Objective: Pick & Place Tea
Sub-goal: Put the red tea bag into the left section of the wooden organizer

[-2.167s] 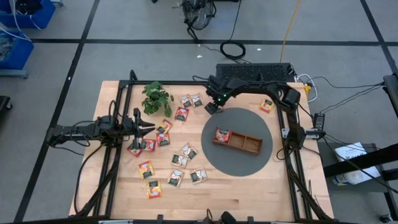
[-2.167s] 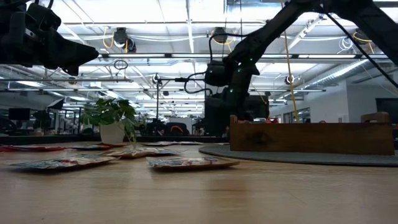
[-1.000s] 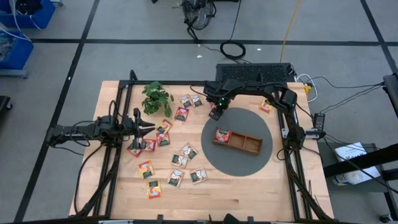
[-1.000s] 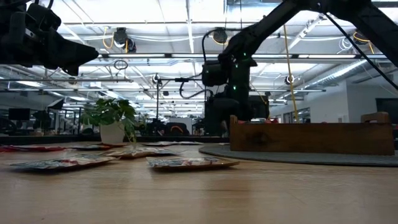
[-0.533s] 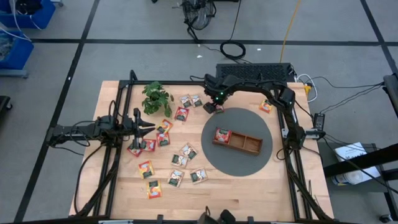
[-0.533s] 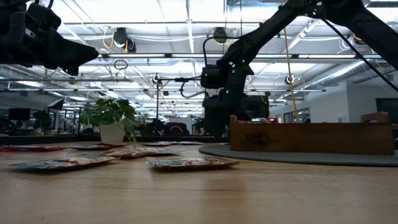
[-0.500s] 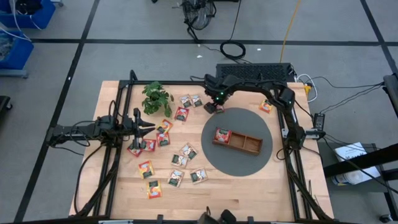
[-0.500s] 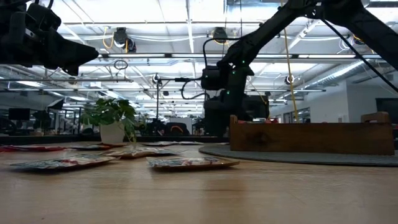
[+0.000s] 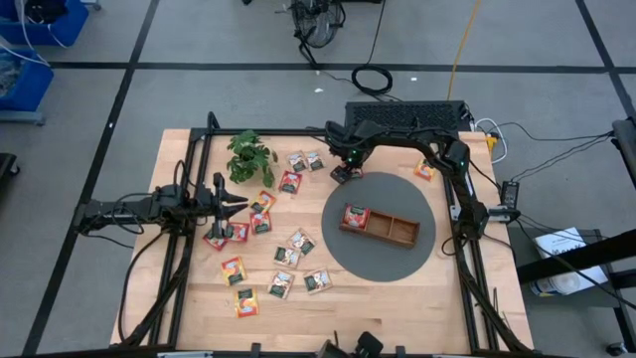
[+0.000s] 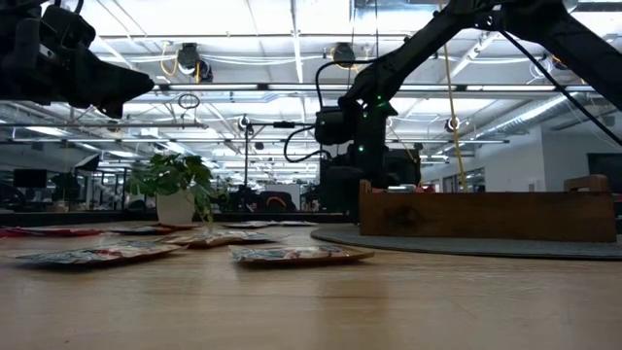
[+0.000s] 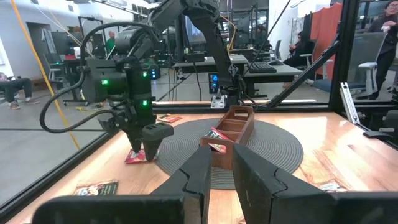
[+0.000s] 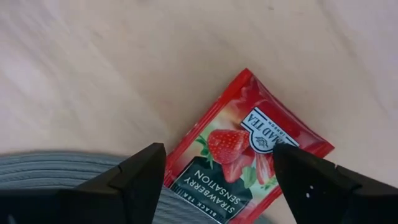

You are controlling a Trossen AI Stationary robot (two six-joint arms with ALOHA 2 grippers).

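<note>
A red tea sachet [image 12: 244, 157] lies flat, one corner on the far left edge of the round grey mat [image 9: 397, 261]. My right gripper [image 12: 217, 177] points down, open, close above it, one finger on either side; I see no touch. Another red sachet [image 9: 356, 215] lies in the left compartment of the wooden tray [image 9: 393, 230] on the mat. Several more sachets [image 9: 288, 261] lie spread on the table's left half. My left gripper [image 9: 243, 204] waits level at the left, fingers nearly together, holding nothing.
A small potted plant [image 9: 250, 155] stands at the far left, with sachets [image 9: 305, 160] beside it. One orange sachet [image 9: 426, 169] lies at the far right by the right arm's base. A black frame [image 9: 194, 179] runs along the table's sides.
My right gripper has sunk a little toward the red sachet at the mat's far left edge, still pointing down. The sachets and the tray have stayed where they were.
</note>
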